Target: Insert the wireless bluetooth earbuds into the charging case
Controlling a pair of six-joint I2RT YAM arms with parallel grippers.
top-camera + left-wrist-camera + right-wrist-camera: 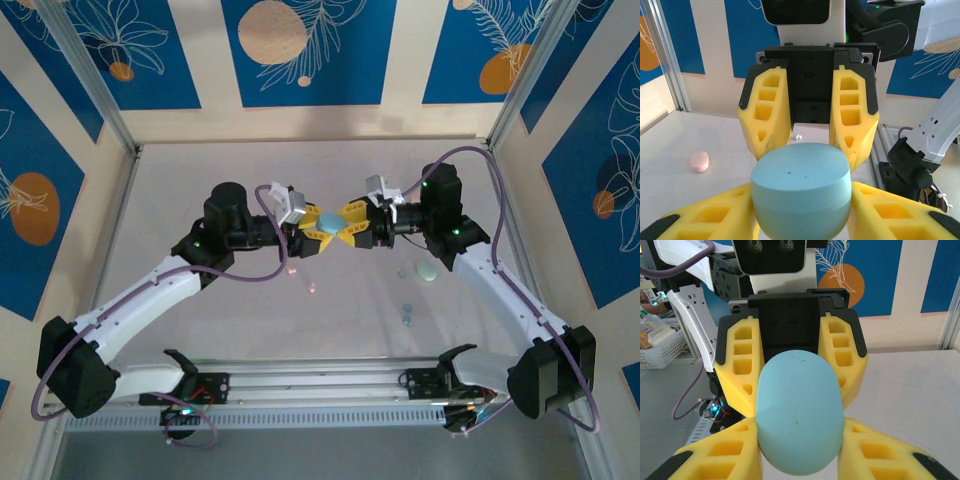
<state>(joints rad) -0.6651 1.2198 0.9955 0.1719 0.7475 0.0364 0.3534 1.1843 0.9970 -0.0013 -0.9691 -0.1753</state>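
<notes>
A pale teal charging case [330, 222] hangs above the middle of the table, held from the right. My left gripper [318, 228] is part open around it from the left, and my right gripper [348, 225] is shut on it from the right. In the left wrist view the case [800, 192] sits flat side up, my yellow fingers [715, 217] at its flanks, with the right gripper's fingers [852, 117] facing me. In the right wrist view the case [800, 415] is a tall oval wedged between my fingers [880, 455]. Tiny teal earbuds [407, 318] lie on the table by the right arm.
A pale teal rounded piece [427, 271] rests on the table beside the right forearm. Small pink specks [312, 288] lie below the left gripper. A pink rounded piece [699, 161] sits on the table in the left wrist view. Metal frame posts [90, 75] border the table.
</notes>
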